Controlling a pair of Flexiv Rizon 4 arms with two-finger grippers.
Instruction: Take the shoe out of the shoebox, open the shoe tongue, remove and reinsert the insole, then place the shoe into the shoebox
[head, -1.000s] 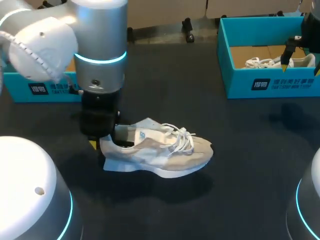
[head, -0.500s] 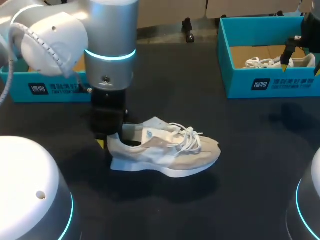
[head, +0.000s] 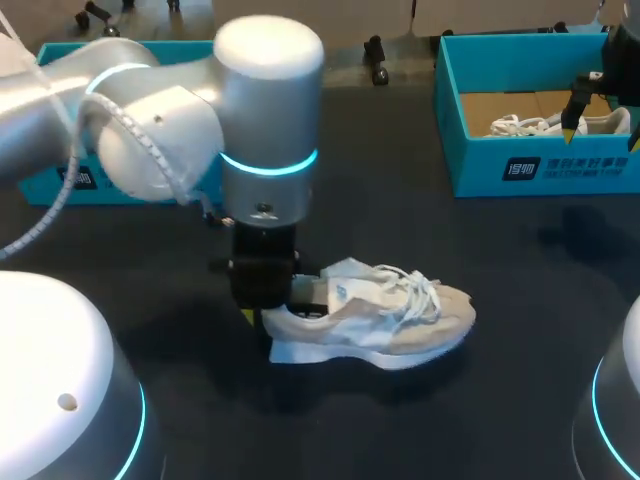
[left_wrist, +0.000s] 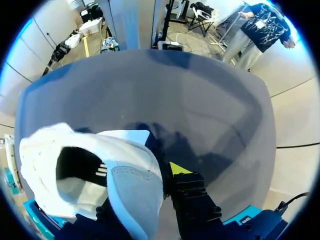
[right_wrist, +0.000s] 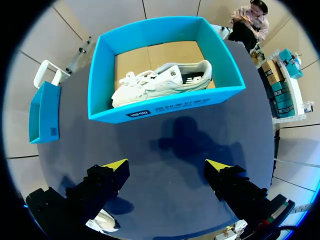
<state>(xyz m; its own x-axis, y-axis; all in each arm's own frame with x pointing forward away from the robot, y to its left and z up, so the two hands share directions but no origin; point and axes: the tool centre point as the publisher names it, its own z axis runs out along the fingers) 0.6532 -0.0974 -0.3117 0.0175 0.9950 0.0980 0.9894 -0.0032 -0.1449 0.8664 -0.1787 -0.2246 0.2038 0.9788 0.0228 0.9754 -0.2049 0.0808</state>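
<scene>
Where the shoe is: the beige-and-white shoe is held sole down above the dark table, outside the shoebox, with its heel at the left gripper and its toe pointing away from it.
Left gripper: the left gripper comes straight down on the heel, set narrow and clamped on the heel rim. One yellow fingertip presses the outside of the heel. The other finger goes down into the shoe's mouth, and its tip is hidden.
Shoe mouth: dark inside and just ahead of the left gripper; what lies at the bottom cannot be told.
Laces: white laces lie loose over the top of the shoe, farther ahead of the left gripper.
Right gripper: the right gripper hangs above the table with its fingers wide apart and nothing between them.
Shoebox: the blue shoebox, open at the top, sits ahead of the right gripper and well apart from the left one.
Second shoe: a white shoe stands on its sole inside the shoebox, on the brown cardboard floor.
Smaller blue box: a smaller blue box sits on the table beside the shoebox, apart from it.
</scene>
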